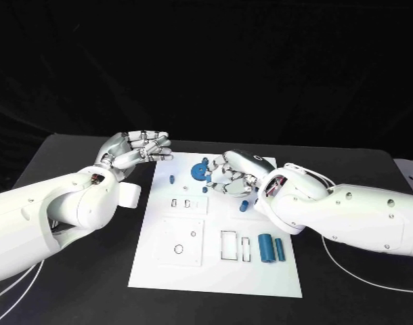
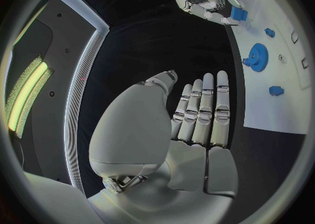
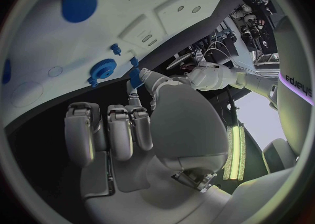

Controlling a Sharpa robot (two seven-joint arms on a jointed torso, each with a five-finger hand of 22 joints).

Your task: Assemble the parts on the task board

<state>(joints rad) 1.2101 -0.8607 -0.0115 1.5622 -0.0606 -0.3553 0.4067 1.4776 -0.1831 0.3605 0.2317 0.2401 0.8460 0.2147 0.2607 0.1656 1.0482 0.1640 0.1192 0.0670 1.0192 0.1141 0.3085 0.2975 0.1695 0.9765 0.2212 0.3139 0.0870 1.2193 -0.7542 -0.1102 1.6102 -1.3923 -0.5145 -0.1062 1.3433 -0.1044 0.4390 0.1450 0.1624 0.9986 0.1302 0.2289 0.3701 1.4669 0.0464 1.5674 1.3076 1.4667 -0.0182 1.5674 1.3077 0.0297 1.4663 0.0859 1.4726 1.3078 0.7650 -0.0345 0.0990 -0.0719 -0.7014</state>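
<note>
White task board (image 1: 168,264) lies mid-table with a blue gear (image 1: 198,170) near its 12 o'clock edge and two blue cylinders (image 1: 272,248) toward 4 o'clock. The right hand (image 1: 232,174) hovers over the gear; its wrist view shows a small blue part (image 3: 136,77) pinched at the fingertips. The left hand (image 1: 136,149), off the board at 10 o'clock, holds nothing; its wrist view shows the fingers straight and together.

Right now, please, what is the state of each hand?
Left hand: open, fingers stretched out, holding nothing.
Right hand: pinching a small blue part between thumb and finger.
</note>
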